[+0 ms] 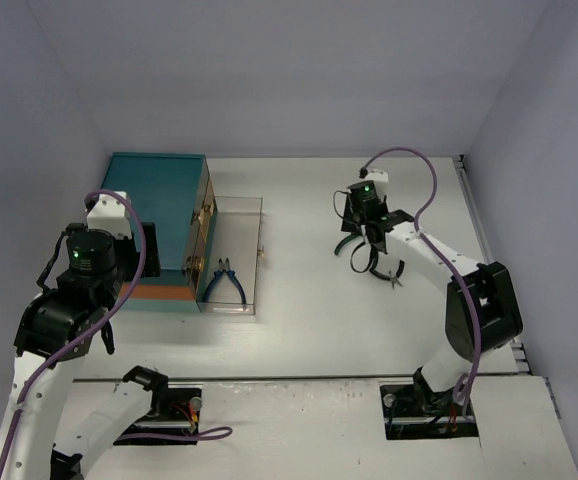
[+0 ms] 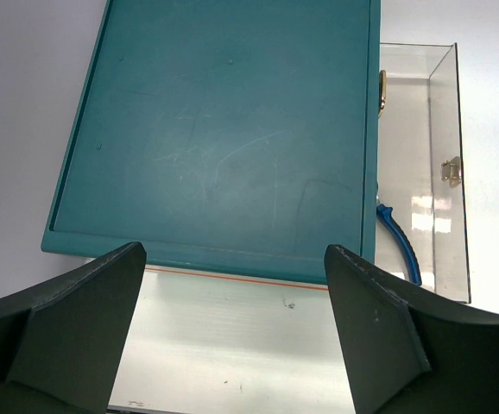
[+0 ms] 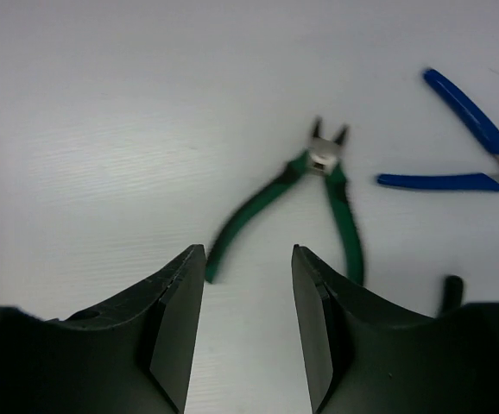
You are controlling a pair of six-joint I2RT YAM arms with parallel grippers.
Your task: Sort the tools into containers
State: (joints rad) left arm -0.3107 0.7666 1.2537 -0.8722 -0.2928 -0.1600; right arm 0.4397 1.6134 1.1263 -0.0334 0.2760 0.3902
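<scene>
The teal chest stands at the left, and its top fills the left wrist view. One clear drawer is pulled out to its right, with blue-handled pliers lying in it; one blue handle shows in the left wrist view. My left gripper is open and empty, high above the chest's near edge. My right gripper is open and empty, hovering just short of green-handled pliers that lie on the table. Blue-handled pliers lie beside them.
The drawer's front has a brass knob, and another knob shows on the chest's side. A small dark object lies near my right finger. Another tool lies close to my right gripper. White walls enclose the table.
</scene>
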